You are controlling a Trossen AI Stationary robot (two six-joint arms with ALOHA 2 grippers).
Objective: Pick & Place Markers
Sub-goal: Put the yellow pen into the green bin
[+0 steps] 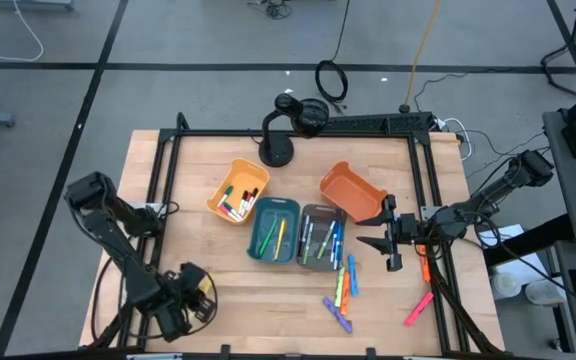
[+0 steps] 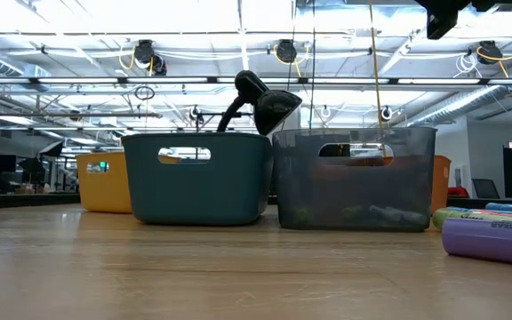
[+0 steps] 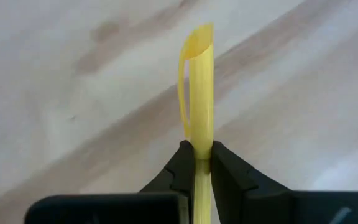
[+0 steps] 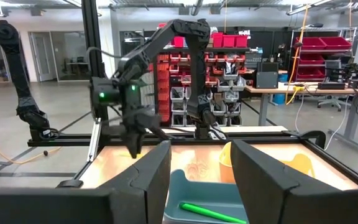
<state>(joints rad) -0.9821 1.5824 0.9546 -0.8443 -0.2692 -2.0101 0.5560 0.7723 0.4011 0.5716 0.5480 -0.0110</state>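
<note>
Left wrist view: left gripper clenched on a yellow marker. Right gripper, released, hangs just right of the grey bin, apparently above loose markers.

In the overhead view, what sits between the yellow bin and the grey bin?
The teal bin, holding a few markers, sits between the yellow bin and the grey bin, as the high view shows.

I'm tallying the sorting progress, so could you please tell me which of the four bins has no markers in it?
The orange bin, tilted at the right end of the row, looks empty.
</note>
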